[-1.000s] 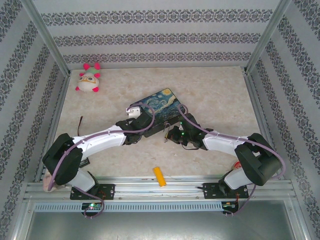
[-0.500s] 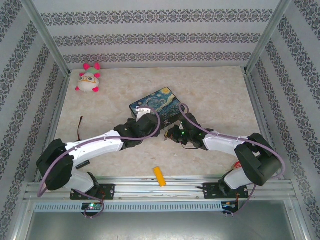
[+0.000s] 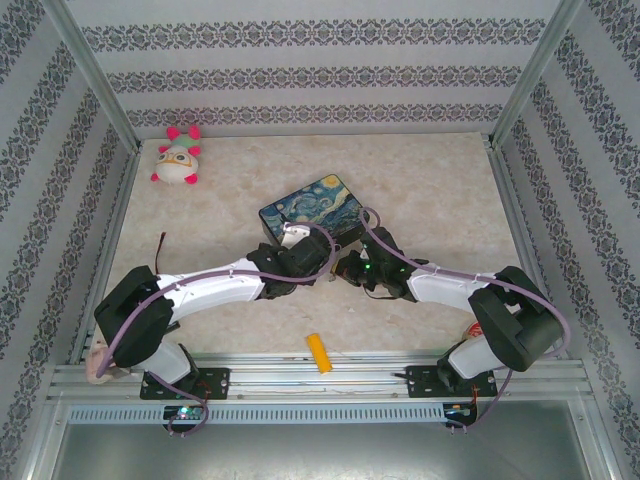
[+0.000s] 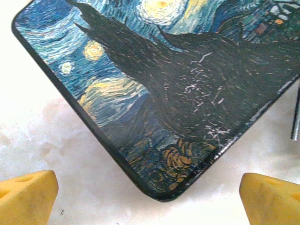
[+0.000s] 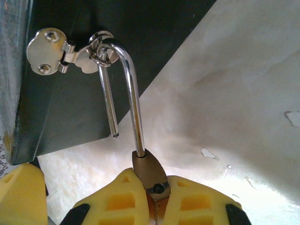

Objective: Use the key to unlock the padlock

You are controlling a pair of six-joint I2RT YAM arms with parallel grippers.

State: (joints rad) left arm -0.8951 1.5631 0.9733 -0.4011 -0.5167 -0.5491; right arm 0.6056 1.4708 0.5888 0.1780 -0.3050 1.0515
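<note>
1. Seen from the right wrist: right tool (image 5: pixel 154 199) pinching the brass body of the padlock (image 5: pixel 148 169) between yellow pads (image 5: pixel 117 199), likely to steady it against pulling and twisting.
2. Padlock held against the dark side wall of the painted box (image 4: pixel 178 93), just above the table (image 5: pixel 243 93), with its silver shackle (image 5: pixel 132 89) threaded through the ring of the box's clasp (image 5: pixel 50 51).
3. Shorter leg of the shackle out of the body, end free in the air. Judging from that, lock already sprung, and only unhooking from the ring left to do.
4. Whereabouts of the key: cannot tell, with the keyhole end of the body hidden between the pads.
5. Left tool (image 4: pixel 150 199) spread wide and holding nothing, hovering over a rounded corner of the box lid, probably placed there to brace the box or to take over the lock.
</note>
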